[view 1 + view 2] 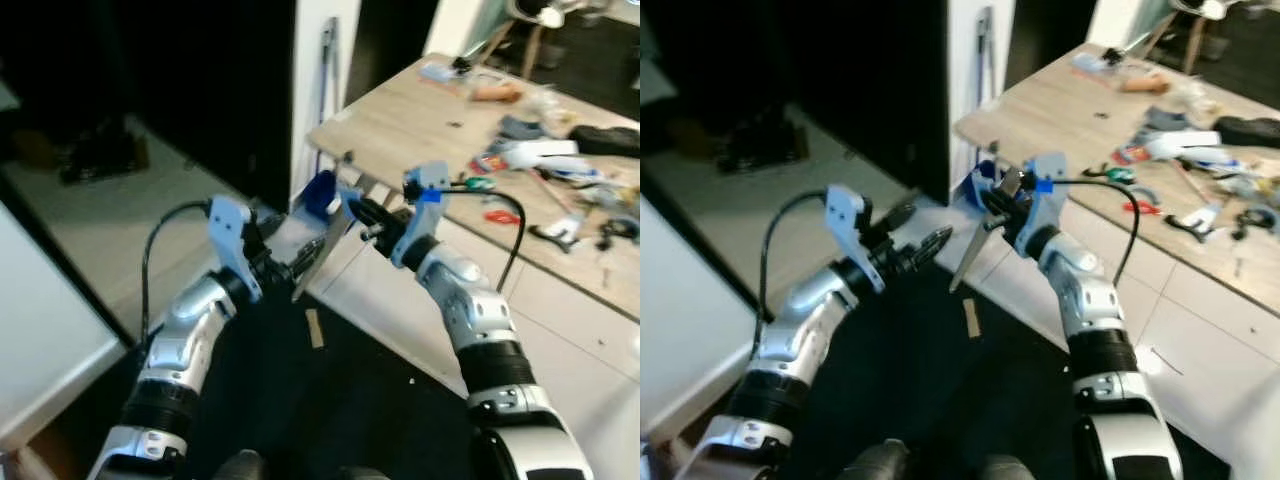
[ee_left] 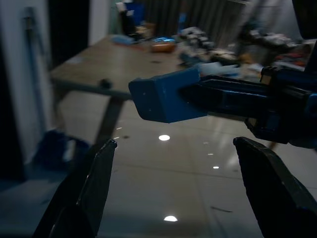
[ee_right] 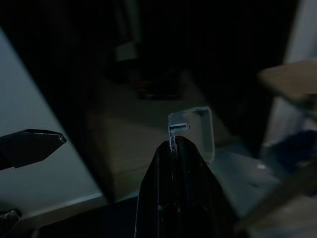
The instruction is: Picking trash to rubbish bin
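1. The right gripper (image 1: 990,212) is raised beside the desk (image 1: 1060,120) corner, its fingers closed on a small clear plastic piece.
2. The left gripper (image 1: 922,245) is just beside the piece, fingers parted.
3. Clutter (image 1: 1180,150) covers the desk.

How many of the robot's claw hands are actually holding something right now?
1. The right gripper pinches a thin clear plastic piece in front of the table; the left gripper is open and empty.

Wooden bench (image 1: 420,120) | strewn with tools, cables and packets (too blurred to name) | pale tiled floor (image 1: 560,330) | small brown scrap (image 1: 315,328)
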